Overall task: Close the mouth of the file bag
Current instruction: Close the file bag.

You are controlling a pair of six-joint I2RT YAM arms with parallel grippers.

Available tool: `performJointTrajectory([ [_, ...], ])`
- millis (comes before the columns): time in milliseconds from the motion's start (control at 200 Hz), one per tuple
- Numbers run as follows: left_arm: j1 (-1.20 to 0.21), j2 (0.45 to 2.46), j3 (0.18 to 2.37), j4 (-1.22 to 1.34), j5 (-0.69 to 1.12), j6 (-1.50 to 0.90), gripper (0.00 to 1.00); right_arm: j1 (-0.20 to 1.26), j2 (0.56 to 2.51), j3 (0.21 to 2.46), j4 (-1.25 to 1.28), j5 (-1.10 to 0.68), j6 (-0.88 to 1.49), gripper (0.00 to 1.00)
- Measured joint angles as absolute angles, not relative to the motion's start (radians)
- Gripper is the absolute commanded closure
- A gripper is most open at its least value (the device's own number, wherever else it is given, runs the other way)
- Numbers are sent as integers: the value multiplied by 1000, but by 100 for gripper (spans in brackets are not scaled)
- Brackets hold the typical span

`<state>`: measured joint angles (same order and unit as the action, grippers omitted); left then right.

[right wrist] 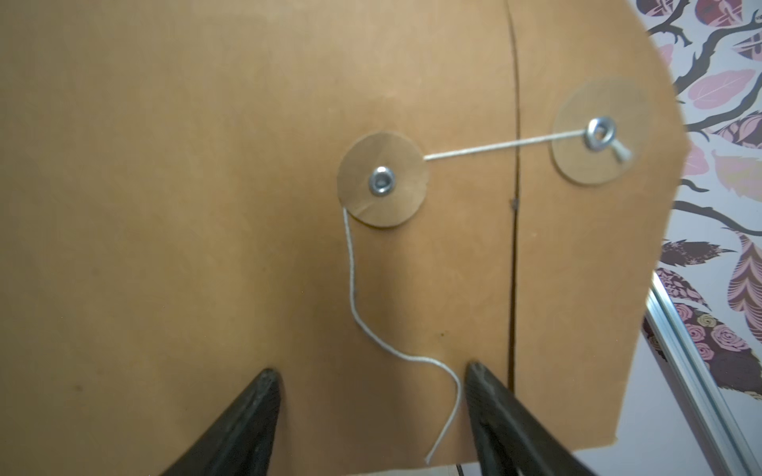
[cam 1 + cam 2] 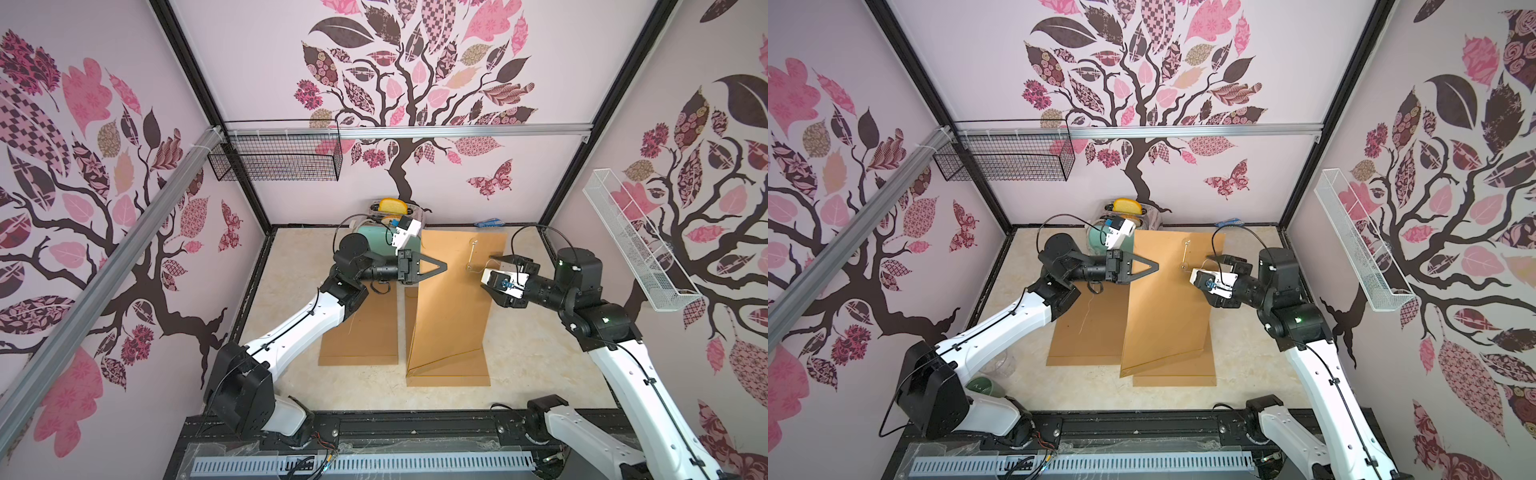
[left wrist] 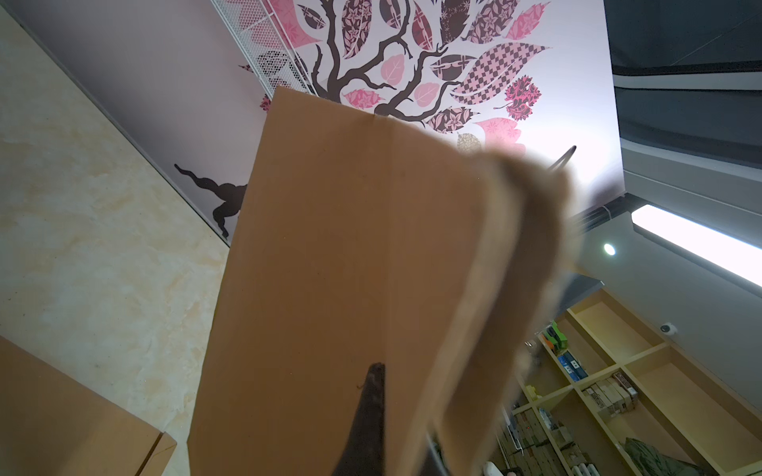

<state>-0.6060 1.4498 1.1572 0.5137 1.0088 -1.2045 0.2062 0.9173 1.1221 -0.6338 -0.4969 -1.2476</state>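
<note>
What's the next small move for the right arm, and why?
Probably close the right gripper on the loose string: it lies slack between the open jaws, only partly round the disc, while the left gripper holds the file bag.

The raised file bag (image 2: 449, 299) is walling off the middle of the table (image 2: 540, 365); a toaster (image 2: 368, 235) is crowding 12 o'clock, while bare surface is lying open toward 4 o'clock.
</note>
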Motion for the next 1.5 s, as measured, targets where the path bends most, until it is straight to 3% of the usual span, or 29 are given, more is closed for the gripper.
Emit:
performJointTrajectory([
  [230,-609,1450,1157,515,1021,-1204,100,207,937,1098,-594,-549,-1268,44],
  [355,-609,1450,1157,522,1026,-1204,100,207,943,1098,-598,-570,-1253,80],
  [405,-609,1450,1158,522,1026,-1202,100,207,942,1097,-596,-580,-1242,86],
  [625,-609,1450,1159,522,1026,-1200,100,207,878,1031,-546,-587,-1126,75],
  [740,-609,1450,1164,522,1026,-1201,100,207,868,1011,-535,-586,-1054,82],
  [1090,-610,1450,1179,506,1025,-1180,100,206,768,1056,-715,-690,-798,71],
  [1225,-610,1450,1211,420,1022,-1098,100,207,702,1045,-746,-724,-726,71],
  [1425,-609,1452,1251,353,1022,-989,100,207,717,1034,-743,-692,-700,55],
  [1495,-609,1454,1251,353,1023,-971,100,207,723,1015,-734,-667,-696,41],
])
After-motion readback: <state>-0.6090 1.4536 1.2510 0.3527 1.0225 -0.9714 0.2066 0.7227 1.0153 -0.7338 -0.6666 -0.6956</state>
